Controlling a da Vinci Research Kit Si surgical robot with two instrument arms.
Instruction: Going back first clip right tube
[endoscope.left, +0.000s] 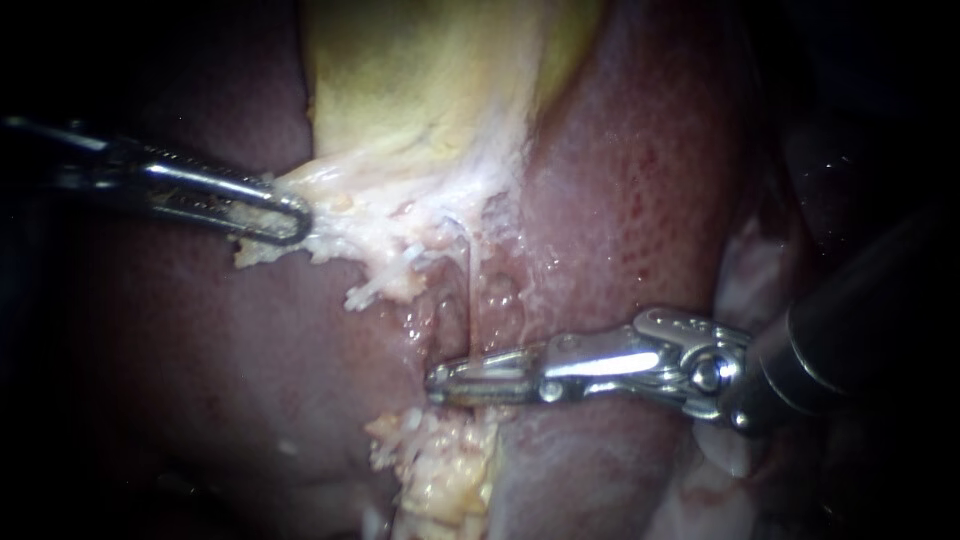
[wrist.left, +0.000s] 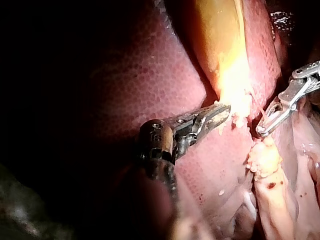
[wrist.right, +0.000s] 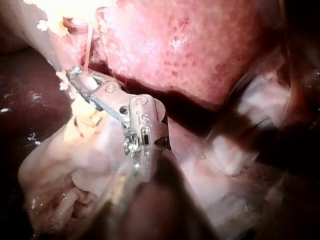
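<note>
Close view of a liver (endoscope.left: 620, 200) and yellow gallbladder (endoscope.left: 420, 70). The left instrument (endoscope.left: 298, 220) has its tool clamped on pale tissue (endoscope.left: 345, 212) just below the gallbladder. The right instrument (endoscope.left: 440, 383) has its tool open by a narrow gap, jaws either side of the lower end of 1 thin tube (endoscope.left: 466, 290) in the liver's cleft.
</note>
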